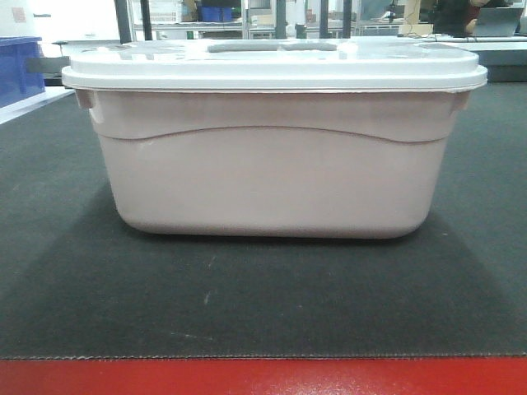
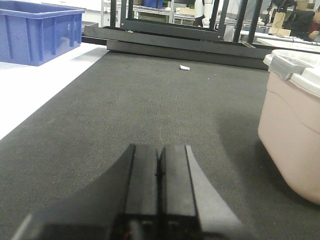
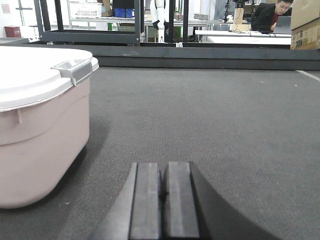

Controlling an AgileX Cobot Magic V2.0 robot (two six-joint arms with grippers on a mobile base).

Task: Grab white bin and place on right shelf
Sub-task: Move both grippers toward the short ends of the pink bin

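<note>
Your white bin (image 1: 272,177) sits lidded on the bench (image 1: 247,304), contents hidden; left pincer (image 2: 159,151) and right pincer (image 3: 164,168) are pressed together, empty.

The black right hand (image 3: 164,170), fingers pressed together, sits at 6 o'clock, low over the dark grey carpeted surface (image 3: 210,115). The white-lidded pale pinkish-white plastic tub (image 3: 40,145) stands at 9 o'clock, apart from it.

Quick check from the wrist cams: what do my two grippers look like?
Both match: the left gripper and right gripper each have two flat, black, rectangular fingers on a dark body that flares wider toward the camera. No markings or cables show clearly.
</note>
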